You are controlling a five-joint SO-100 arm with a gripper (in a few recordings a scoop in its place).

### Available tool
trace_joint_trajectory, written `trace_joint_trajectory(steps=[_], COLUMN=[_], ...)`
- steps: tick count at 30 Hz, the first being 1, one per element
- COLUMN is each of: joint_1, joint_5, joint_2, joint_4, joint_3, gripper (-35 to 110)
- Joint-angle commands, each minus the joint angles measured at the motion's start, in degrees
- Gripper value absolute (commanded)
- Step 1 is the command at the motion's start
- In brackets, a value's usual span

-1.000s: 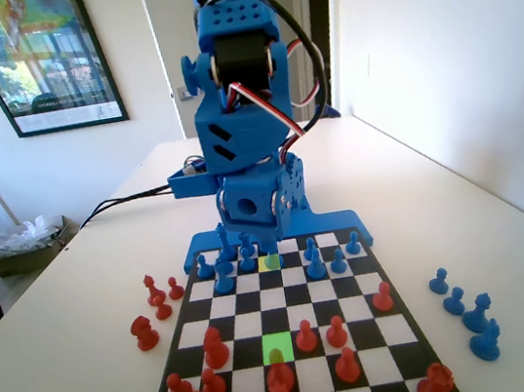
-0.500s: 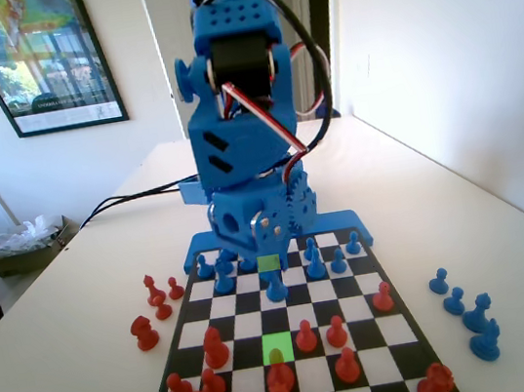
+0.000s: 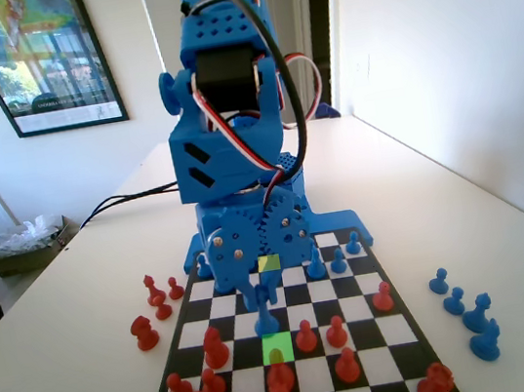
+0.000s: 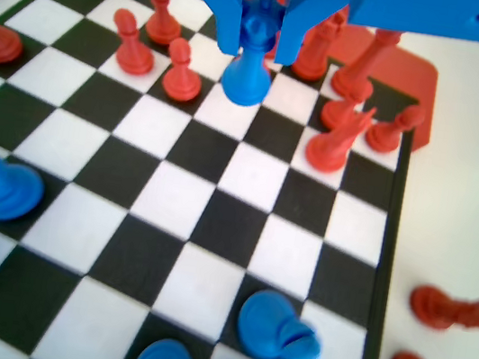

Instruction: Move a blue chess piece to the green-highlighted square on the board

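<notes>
- Carrying the blue chess piece (image 4: pixel 251 54) in the claw (image 4: pixel 260 28); jaws clenched on its knobby head, one on each side, seen plainly in wrist view.
- Hanging upright, base apparently clear of the board (image 3: pixel 367 338); height of gap not certain.
- In fixed view, blue chess piece (image 3: pixel 265 312) sits just beyond the green-highlighted square (image 3: pixel 278 345), on the blue-arm side, roughly one cell short.
- Green-highlighted square looks unoccupied; small dark mark at its near edge, too small to identify.
- Paler yellow-green cell (image 3: pixel 269 263) farther beyond the green-highlighted square, partly behind the claw body, nothing seen standing on it.
- Red pawn directly right of the green-highlighted square, more crowding the rows nearer the camera; tight landing spot.
- Captured blue pieces (image 3: pixel 475 317) on the counter, well right of the green-highlighted square.
- Progress, judged: pick-up done, transfer mostly done. Left: short advance to above the green-highlighted square, lowering, release, withdrawal without clipping neighbouring red pawns.
</notes>
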Motion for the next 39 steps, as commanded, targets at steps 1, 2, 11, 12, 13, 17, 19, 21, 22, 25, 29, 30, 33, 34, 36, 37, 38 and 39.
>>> trace_joint_trajectory(steps=[1, 2, 11, 12, 13, 17, 19, 21, 22, 25, 29, 30, 33, 34, 36, 37, 38, 39], joint_1=[0.79, 0.88, 0.53, 0.44, 0.35, 0.26, 0.18, 0.00, -0.09, -0.35, -0.53, -0.62, -0.62, -0.62, -0.79, -0.79, -0.79, -0.88], joint_5=[0.97, 1.41, 6.06, 6.50, 6.94, 8.17, 8.70, 8.96, 9.14, 10.11, 10.81, 10.81, 11.25, 11.51, 11.95, 11.95, 12.13, 12.13], joint_2=[1.58, 1.58, -1.85, -2.37, -2.90, -5.36, -6.42, -7.21, -7.47, -8.26, -8.53, -8.53, -8.61, -8.70, -9.05, -9.14, -9.23, -9.32], joint_4=[2.99, 4.39, 12.83, 13.54, 14.15, 16.08, 16.44, 16.61, 16.52, 16.08, 14.50, 14.15, 13.10, 12.66, 11.78, 11.69, 11.69, 11.69], joint_3=[-5.27, -5.80, -13.62, -14.68, -15.56, -18.98, -20.04, -20.48, -20.48, -20.48, -19.07, -18.63, -17.93, -17.84, -17.75, -17.75, -17.84, -17.84], gripper=[1, 1, 1, 1, 1, 1, 1, 1, 1, 1, 1, 1, 1, 1, 1, 1, 1, 1])
